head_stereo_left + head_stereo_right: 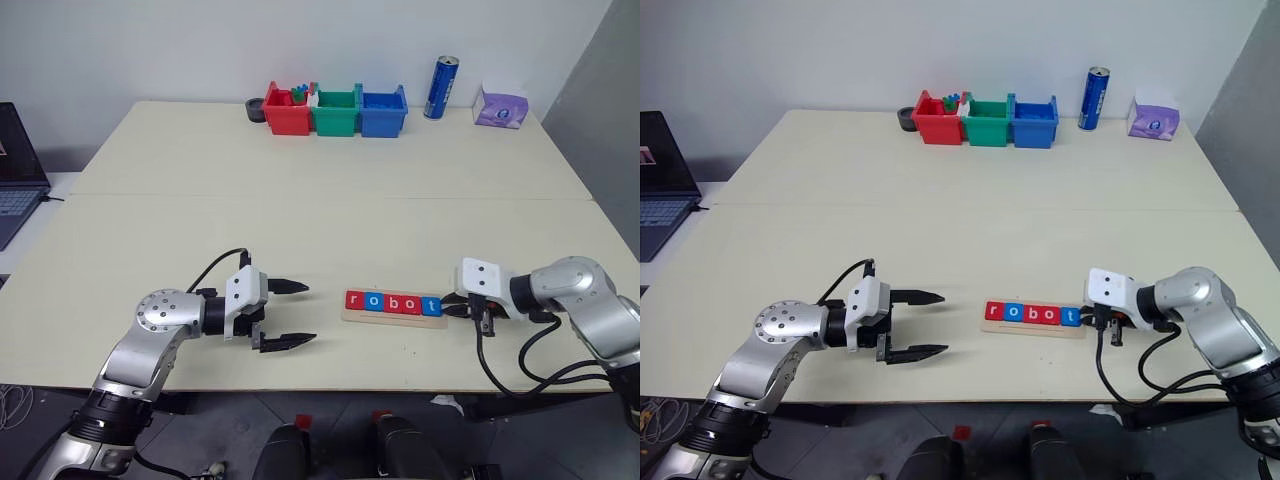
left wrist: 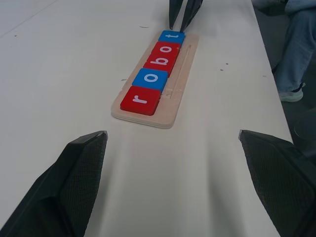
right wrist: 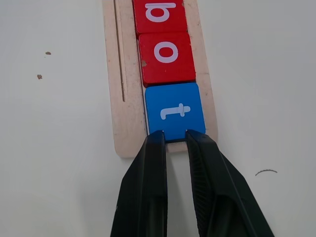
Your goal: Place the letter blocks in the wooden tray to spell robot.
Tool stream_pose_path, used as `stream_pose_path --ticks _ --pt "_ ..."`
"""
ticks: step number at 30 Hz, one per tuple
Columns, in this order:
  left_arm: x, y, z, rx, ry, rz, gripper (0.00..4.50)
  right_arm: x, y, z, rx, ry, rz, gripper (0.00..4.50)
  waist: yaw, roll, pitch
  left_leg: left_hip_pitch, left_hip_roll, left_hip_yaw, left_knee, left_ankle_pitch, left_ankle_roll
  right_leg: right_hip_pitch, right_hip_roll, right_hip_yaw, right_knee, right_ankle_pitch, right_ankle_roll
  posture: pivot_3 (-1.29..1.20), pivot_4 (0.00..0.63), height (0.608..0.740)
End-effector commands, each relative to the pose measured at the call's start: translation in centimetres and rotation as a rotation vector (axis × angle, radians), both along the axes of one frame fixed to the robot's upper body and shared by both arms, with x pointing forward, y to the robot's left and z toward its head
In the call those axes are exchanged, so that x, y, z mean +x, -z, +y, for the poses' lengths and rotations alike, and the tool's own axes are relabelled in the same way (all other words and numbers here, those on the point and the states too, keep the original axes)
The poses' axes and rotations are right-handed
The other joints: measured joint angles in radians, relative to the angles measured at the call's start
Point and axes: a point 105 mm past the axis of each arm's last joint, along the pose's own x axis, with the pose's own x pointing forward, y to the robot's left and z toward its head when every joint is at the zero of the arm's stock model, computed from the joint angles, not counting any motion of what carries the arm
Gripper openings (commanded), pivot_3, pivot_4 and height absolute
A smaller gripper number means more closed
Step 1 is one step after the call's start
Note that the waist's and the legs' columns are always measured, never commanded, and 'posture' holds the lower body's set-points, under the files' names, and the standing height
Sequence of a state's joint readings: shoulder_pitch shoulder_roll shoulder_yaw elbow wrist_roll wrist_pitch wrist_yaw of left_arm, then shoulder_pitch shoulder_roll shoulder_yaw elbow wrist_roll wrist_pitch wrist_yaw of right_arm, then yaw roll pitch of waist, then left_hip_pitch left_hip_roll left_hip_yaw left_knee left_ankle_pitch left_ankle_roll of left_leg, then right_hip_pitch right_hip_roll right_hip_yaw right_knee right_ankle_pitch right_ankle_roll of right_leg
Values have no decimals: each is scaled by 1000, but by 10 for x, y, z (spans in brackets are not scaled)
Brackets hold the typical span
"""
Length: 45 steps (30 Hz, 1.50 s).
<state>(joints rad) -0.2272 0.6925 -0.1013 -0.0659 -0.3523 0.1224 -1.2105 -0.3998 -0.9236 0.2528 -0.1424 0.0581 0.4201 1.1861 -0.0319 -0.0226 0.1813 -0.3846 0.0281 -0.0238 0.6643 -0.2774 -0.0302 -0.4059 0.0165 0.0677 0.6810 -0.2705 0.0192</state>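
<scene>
The wooden tray (image 1: 392, 320) lies near the table's front edge, right of centre. Five letter blocks sit in it in a row reading r (image 1: 353, 300), o (image 1: 373, 302), b (image 1: 393, 303), o (image 1: 411, 305), t (image 1: 431, 306); the first, third and fourth are red, the other two blue. My right gripper (image 3: 175, 134) is shut, its tips resting against the outer edge of the blue t block (image 3: 174, 111) at the tray's right end. Left of the tray, a short gap away, my left gripper (image 1: 308, 313) stands open and holds nothing, pointing at the tray (image 2: 180, 74).
Red (image 1: 288, 113), green (image 1: 336, 112) and blue (image 1: 383, 112) plastic bins stand at the table's far edge, with a blue can (image 1: 441, 87) and a purple tissue pack (image 1: 500, 106) to their right. A laptop (image 1: 15, 170) sits off the left side.
</scene>
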Motion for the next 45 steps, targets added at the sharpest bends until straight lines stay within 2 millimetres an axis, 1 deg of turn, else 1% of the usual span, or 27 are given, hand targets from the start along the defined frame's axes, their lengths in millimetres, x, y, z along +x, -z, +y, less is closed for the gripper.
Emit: stream_pose_path --ticks 1,7,11,15,19,22,27,33,36,40,43,45 --pt "2 -8 0 -12 3 -37 4500 4 -6 6 2 -26 -33 732 0 0 0 0 0 0 0 0 0 0 0 0 0 0 0 0 150 740" --pt "2 -9 -2 -14 4 -36 4500 6 -9 7 9 -25 -37 732 0 0 0 0 0 0 0 0 0 0 0 0 0 0 0 0 150 740" --pt "1 -9 -3 -16 5 -36 4500 6 -9 0 -15 -20 -36 732 0 0 0 0 0 0 0 0 0 0 0 0 0 0 0 0 150 740" --pt "0 -9 -2 -18 4 -35 4500 4 -15 -5 -2 -4 -26 732 0 0 0 0 0 0 0 0 0 0 0 0 0 0 0 0 150 740" --pt "-1 -7 -1 -19 4 -31 4500 4 -12 -12 -36 2 -32 732 0 0 0 0 0 0 0 0 0 0 0 0 0 0 0 0 150 740" --pt "0 -7 -1 -20 5 -30 4500 5 -8 -10 -37 1 -34 732 0 0 0 0 0 0 0 0 0 0 0 0 0 0 0 0 150 740" --pt "2 -8 -2 -20 5 -33 4500 7 -8 1 -7 -12 -39 732 0 0 0 0 0 0 0 0 0 0 0 0 0 0 0 0 150 740" --pt "4 -9 -2 -19 2 -35 4500 8 -8 2 2 -11 -45 732 0 0 0 0 0 0 0 0 0 0 0 0 0 0 0 0 150 740" --pt "3 -9 -2 -20 -1 -37 4500 10 -11 0 0 -6 -55 732 0 0 0 0 0 0 0 0 0 0 0 0 0 0 0 0 150 740" --pt "3 -9 1 -24 -18 -42 4500 7 -21 -11 0 -4 -47 732 0 0 0 0 0 0 0 0 0 0 0 0 0 0 0 0 150 740" --pt "9 -10 4 -32 -46 -22 4500 0 -29 -17 32 1 -9 1337 1 0 0 0 0 0 0 0 0 0 0 0 0 0 0 0 150 740" --pt "11 -11 5 -31 -53 -3 4500 -5 -34 -18 66 -1 22 2009 1 0 0 0 0 0 0 0 0 0 0 0 0 0 0 0 150 740"
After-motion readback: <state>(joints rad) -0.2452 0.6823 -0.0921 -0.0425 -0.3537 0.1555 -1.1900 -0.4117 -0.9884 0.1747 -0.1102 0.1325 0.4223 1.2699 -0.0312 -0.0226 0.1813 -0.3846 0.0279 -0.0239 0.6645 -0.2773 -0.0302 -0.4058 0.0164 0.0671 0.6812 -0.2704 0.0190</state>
